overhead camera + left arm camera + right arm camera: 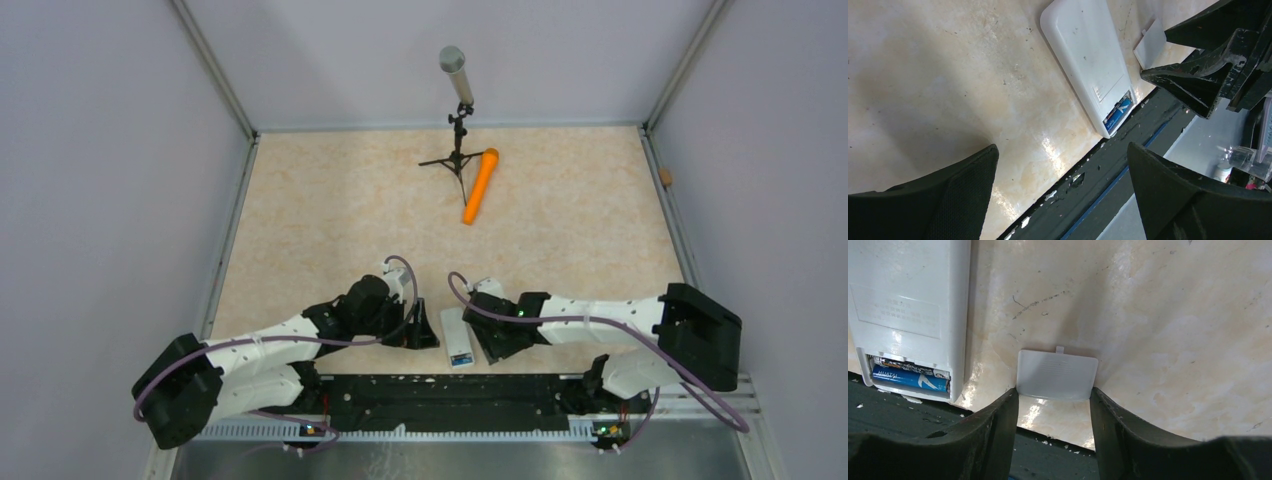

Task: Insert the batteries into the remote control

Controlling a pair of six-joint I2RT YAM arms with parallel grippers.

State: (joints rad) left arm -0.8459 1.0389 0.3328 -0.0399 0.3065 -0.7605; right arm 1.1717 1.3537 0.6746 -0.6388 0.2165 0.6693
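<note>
The remote control (457,333) lies face down near the table's front edge, its plain white back (1088,60) up and its end compartment uncovered. The batteries (910,377) sit inside that compartment, one with a blue band showing (1118,114). A small white battery cover (1057,375) lies flat on the table just right of the remote (908,315). My right gripper (1054,400) is low over it, fingertips pressed against the cover's two near corners. My left gripper (1063,185) hangs wide open left of the remote, with nothing between its fingers.
A black rail (440,395) runs along the table's near edge right below the remote. Far back stand a grey microphone (455,75) on a black tripod and a long orange cylinder (480,186). Metal-framed walls close in the table on three sides.
</note>
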